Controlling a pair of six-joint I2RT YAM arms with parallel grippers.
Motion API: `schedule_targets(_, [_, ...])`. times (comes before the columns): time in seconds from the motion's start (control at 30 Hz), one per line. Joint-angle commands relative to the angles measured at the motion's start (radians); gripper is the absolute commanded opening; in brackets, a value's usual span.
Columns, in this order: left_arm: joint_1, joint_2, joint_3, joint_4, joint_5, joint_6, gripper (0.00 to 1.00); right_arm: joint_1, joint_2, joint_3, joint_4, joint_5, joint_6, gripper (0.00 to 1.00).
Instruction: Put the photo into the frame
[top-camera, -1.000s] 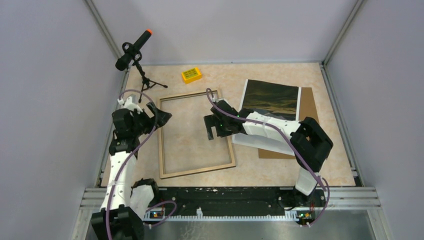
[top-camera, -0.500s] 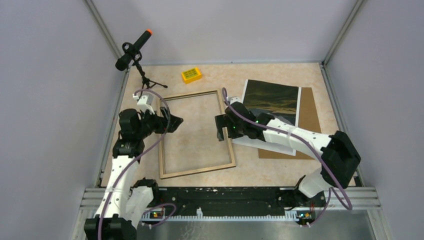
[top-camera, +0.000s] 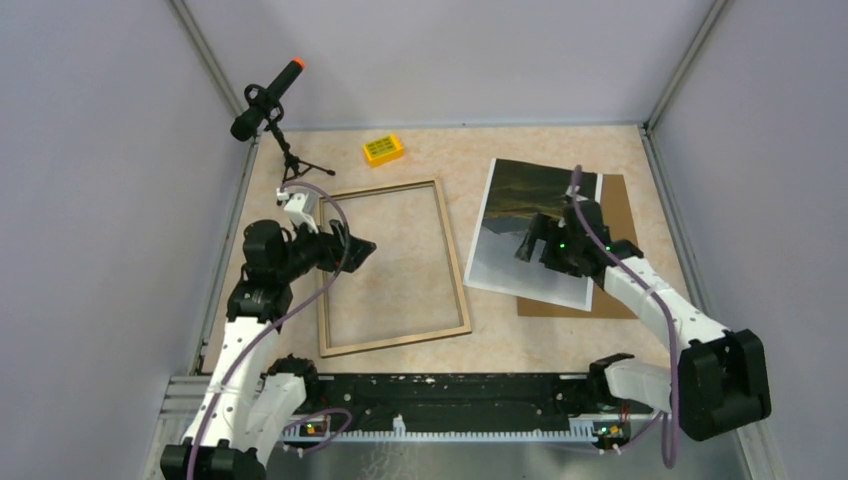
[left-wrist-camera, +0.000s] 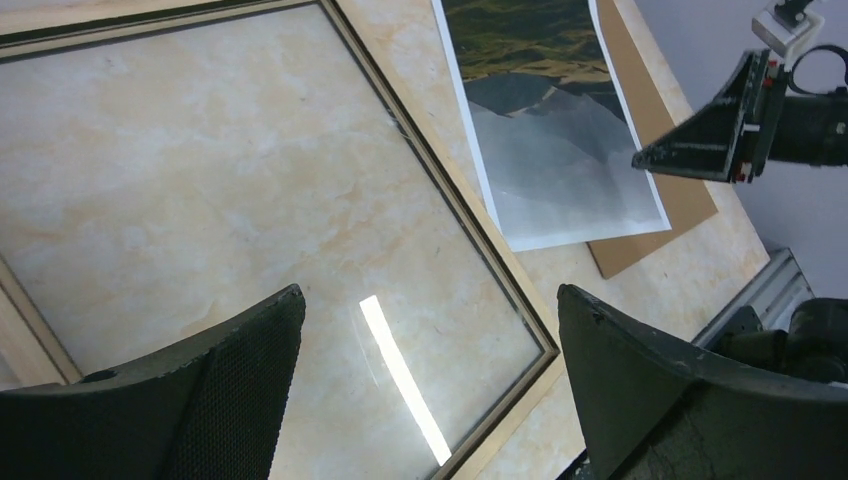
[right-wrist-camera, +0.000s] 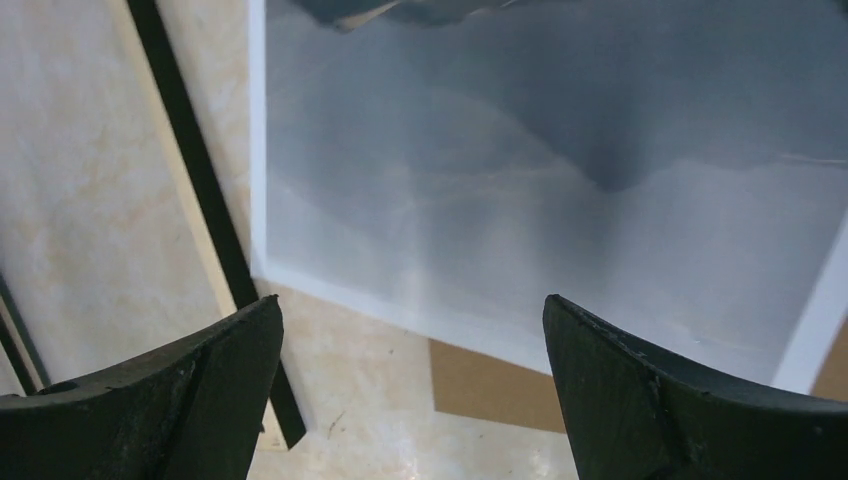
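The top view lays out the whole bench: the frame lies flat, left of centre, with its light wood face up. The photo lies picture side up just to its right, on a brown hardboard sheet that shows past the print's right and near edges. A yellow box and a telescope on a small tripod stand by the far left corner. The left end effector hangs over the frame's left part and the right end effector over the middle of the photo. Both have their fingers spread wide and hold nothing.

The left wrist view adds what the top view hides. A bright streak of glare lies inside the frame, which suggests a pane, and a thin dark lip runs along the inner edge. It also shows the other arm's fingers from the side, seemingly raised above the print.

The right wrist view looks straight down between its fingers at the photo's pale grey lower part and white border. It also takes in a corner of hardboard and the frame's wood-and-black edge just left of the print, apart from it.
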Motion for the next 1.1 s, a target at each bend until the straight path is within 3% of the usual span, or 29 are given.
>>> schedule_targets(0.0, [-0.041,0.000,-0.008,0.064,0.073,0.001,0.98,-0.220,-0.058,-0.045,0.079,-0.188,-0.033,0.99])
schedule_targets(0.13, [-0.105,0.036,-0.006,0.061,0.090,0.006,0.98,-0.513,0.015,-0.072,0.146,-0.381,-0.042,0.99])
schedule_targets(0.3, [-0.204,0.111,0.013,0.027,0.060,0.022,0.98,-0.703,0.087,-0.073,0.087,-0.449,-0.099,0.94])
schedule_targets(0.5, [-0.344,0.211,0.020,0.007,0.053,0.030,0.98,-0.721,0.065,-0.065,0.043,-0.334,-0.163,0.95])
schedule_targets(0.63, [-0.410,0.259,0.022,-0.001,0.027,0.038,0.98,-0.726,0.093,-0.047,0.123,-0.352,-0.147,0.96])
schedule_targets(0.83, [-0.539,0.303,0.021,-0.008,0.003,0.054,0.98,-0.737,0.296,0.129,0.249,-0.378,-0.125,0.93])
schedule_targets(1.07, [-0.556,0.336,0.130,-0.034,-0.045,0.056,0.98,-0.771,0.601,0.361,0.450,-0.544,-0.032,0.68])
